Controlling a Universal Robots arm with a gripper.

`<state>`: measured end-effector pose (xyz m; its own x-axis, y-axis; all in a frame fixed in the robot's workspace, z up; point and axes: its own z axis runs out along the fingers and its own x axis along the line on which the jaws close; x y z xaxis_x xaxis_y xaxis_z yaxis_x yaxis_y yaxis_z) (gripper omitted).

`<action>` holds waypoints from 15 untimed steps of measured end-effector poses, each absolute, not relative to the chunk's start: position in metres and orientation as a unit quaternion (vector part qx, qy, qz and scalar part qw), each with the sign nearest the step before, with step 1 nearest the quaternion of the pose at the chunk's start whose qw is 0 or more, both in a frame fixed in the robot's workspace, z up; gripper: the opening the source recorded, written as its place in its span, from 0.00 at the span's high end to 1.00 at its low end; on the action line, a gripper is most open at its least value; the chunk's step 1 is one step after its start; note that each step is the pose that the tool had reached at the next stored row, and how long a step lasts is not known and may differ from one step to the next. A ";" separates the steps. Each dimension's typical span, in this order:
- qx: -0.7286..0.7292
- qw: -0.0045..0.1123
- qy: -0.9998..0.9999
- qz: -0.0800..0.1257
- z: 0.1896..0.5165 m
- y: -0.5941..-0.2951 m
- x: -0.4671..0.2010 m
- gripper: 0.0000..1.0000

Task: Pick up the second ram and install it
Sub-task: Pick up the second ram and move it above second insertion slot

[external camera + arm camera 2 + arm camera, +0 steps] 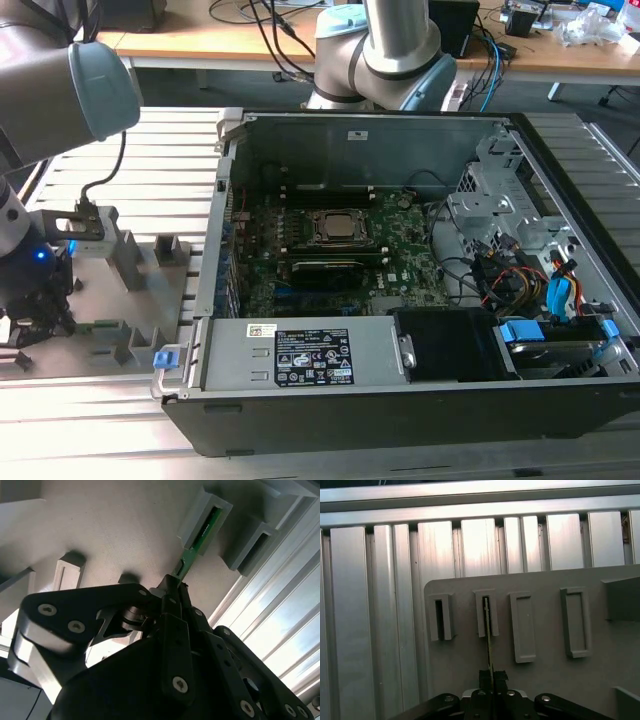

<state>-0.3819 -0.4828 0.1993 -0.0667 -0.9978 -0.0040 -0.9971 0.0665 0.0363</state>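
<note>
Judging from how things lie now, the task is in its early part: the pick is under way and the install is not yet done.

The gripper [173, 586] is pressed together on the second ram [184, 562]. It pinches the thin green stick at 1 end between its 2 fingers [484, 676], and both wrist views show this. The other end of the stick sits inside the slot of 1 grey holder block [192, 520], so I judge that the ram is gripped but not yet free of its holder. Whether it is already raised a little in the slot, I cannot tell. The neighbour block [250, 542] has a dark slot with no stick visible in it.

The blocks stand on a grey tray [545, 685], which lies on the ribbed aluminium worktop [370, 605]. In the exterior view the arm [60, 90] bends down over this tray at the exterior view's left, and the open computer case [400, 420] stands beside it at the exterior view's right. The motherboard [400, 255] with its CPU socket [340, 228] lies inside the case, well apart from the gripper.

What remains, in my judgement, is nearly everything: to draw the stick out, to carry it over the case wall, and to seat it on the motherboard.
</note>
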 end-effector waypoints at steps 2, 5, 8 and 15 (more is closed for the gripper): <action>0.683 0.011 -0.730 -0.015 0.204 -0.483 -0.382 0.86; 0.683 0.011 -0.730 -0.015 0.210 -0.483 -0.382 0.86; 0.683 0.011 -0.730 -0.015 0.215 -0.483 -0.382 0.86; 0.683 0.011 -0.730 -0.015 0.224 -0.483 -0.382 0.86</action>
